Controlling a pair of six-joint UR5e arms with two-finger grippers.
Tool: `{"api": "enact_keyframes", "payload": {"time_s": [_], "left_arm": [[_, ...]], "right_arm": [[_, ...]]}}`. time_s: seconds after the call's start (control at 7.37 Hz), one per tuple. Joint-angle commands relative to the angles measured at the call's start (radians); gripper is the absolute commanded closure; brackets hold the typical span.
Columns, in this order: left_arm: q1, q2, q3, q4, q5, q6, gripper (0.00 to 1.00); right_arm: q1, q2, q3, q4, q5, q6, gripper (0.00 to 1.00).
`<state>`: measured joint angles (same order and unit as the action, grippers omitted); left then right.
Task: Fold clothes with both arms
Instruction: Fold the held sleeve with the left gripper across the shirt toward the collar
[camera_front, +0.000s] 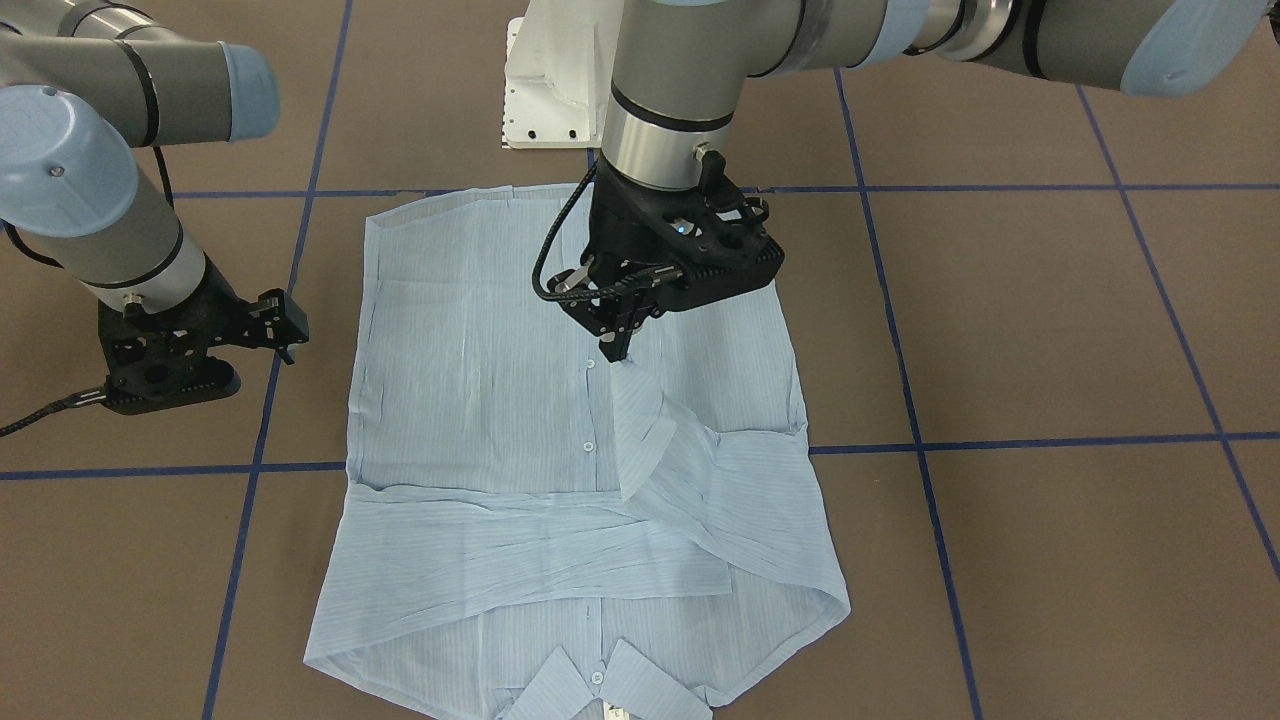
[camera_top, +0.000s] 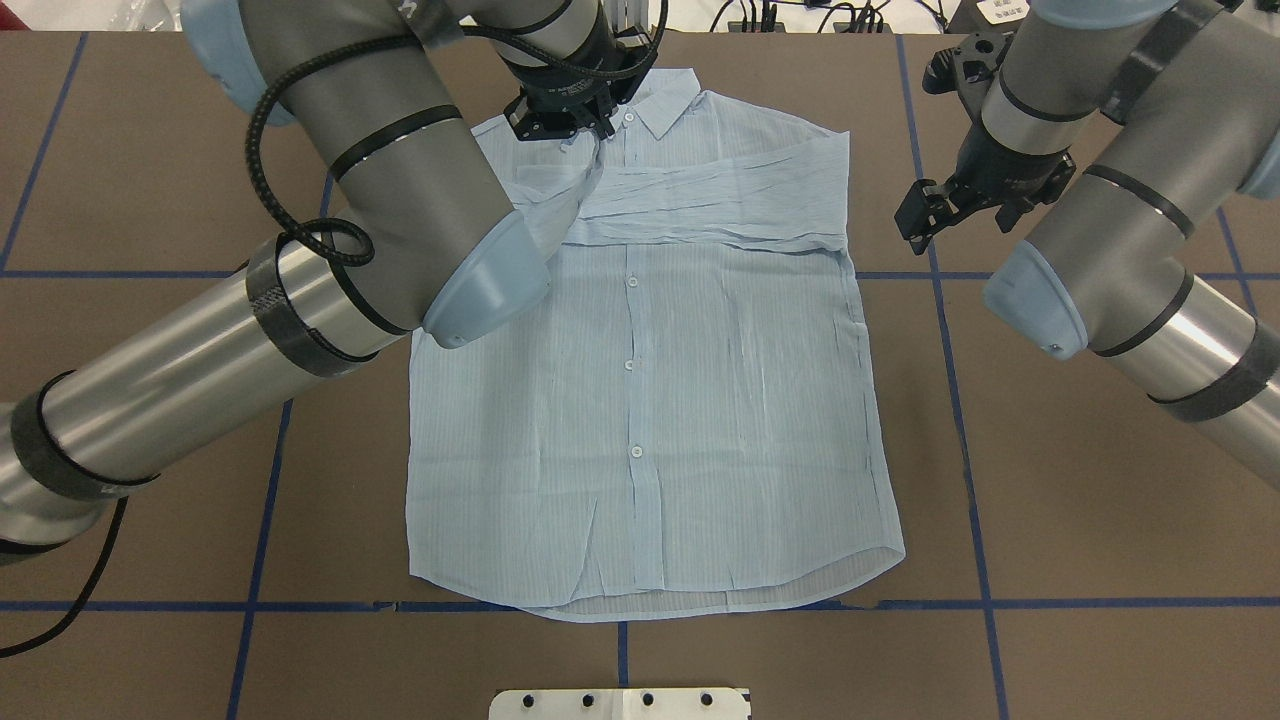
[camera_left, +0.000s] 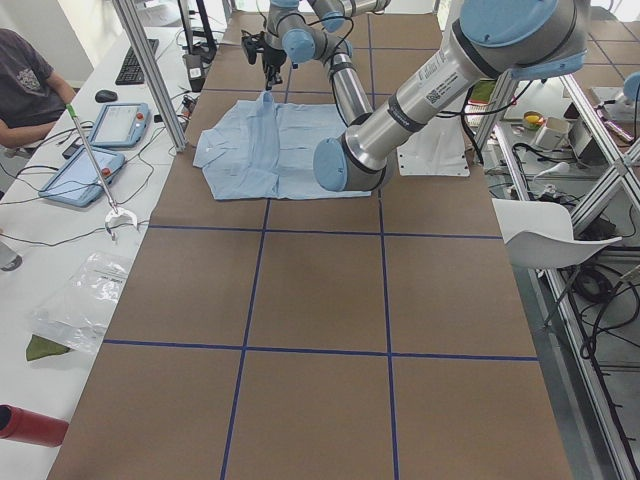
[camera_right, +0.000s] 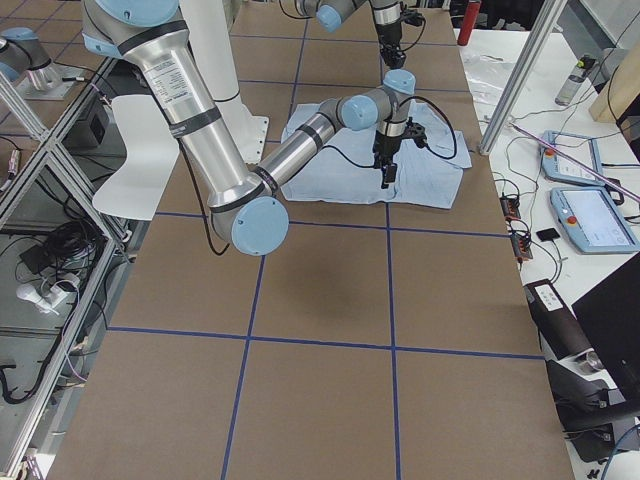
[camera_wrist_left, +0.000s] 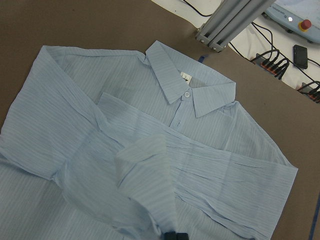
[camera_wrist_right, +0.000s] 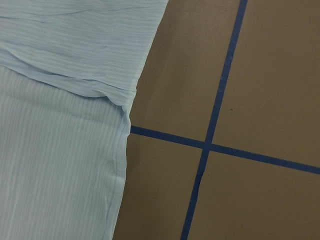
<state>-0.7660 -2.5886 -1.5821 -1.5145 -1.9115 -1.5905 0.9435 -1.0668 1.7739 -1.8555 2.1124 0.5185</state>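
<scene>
The shirt (camera_top: 660, 400) lies flat on the brown table (camera_top: 1100, 500), buttons up, with its collar (camera_wrist_left: 190, 87) at the side far from the robot. One sleeve (camera_top: 720, 205) is already laid across the chest, from the robot's right side toward its left, so that part looks done. The left gripper (camera_front: 618, 345) is over the middle of the shirt, and its jaws are pinched tight on the end of the other sleeve (camera_front: 645, 420). This sleeve is lifted up off the shirt, and in the left wrist view its end curls up toward the camera. I think the robot is in the middle of folding this second sleeve in over the first one, and it is not put down yet. The right gripper (camera_front: 285, 330) hangs beside the shirt's edge, on the robot's right. It touches no cloth and holds nothing. Its jaws are wide open. After the sleeve is down, the long body of the shirt is left to fold, because the bottom part lies spread out flat near the robot. So the job looks less than half done.
</scene>
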Motion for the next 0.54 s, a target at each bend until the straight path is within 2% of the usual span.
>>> {"api": "enact_keyframes", "payload": {"time_s": [0.0, 0.27, 0.41], "left_arm": [[0.014, -0.015, 0.022, -0.013, 0.003, -0.009, 1.0], [0.028, -0.022, 0.136, -0.152, 0.012, -0.051, 1.0], [0.048, -0.03, 0.181, -0.179, 0.038, -0.054, 1.0]], "right_arm": [[0.0, -0.007, -0.002, 0.004, 0.0, 0.0, 0.0], [0.0, -0.005, 0.001, 0.004, 0.0, 0.0, 0.0], [0.0, -0.005, 0.001, 0.004, 0.0, 0.0, 0.0]]}}
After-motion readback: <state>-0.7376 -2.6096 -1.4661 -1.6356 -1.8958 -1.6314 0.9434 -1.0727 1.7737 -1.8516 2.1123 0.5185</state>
